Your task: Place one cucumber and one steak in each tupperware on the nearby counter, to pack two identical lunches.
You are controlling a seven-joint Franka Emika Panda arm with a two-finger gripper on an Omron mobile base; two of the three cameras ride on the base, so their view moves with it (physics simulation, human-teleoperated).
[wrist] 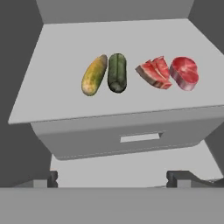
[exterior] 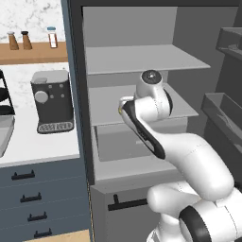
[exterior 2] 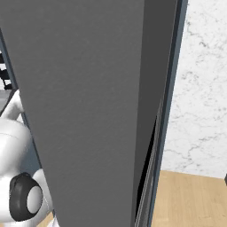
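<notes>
2 cucumbers on grey shelf [wrist: 52,87]: yellow-green cucumber [wrist: 94,75] just beside dark green cucumber [wrist: 117,72]; 2 red marbled steaks right of them, sliced steak [wrist: 154,73], round steak [wrist: 184,72]; jaws wide apart, holding nothing.

The shelf [wrist: 57,94] is smooth matt grey; on it the yellowish cucumber [wrist: 94,75] looks mottled, the dark green cucumber [wrist: 117,72] faintly glossy. Both steaks [wrist: 154,72] [wrist: 184,72] show marbled red flesh (raw-looking). The counter [exterior: 38,144] is plain matt white, its backsplash [exterior: 29,16] veined marble.
</notes>
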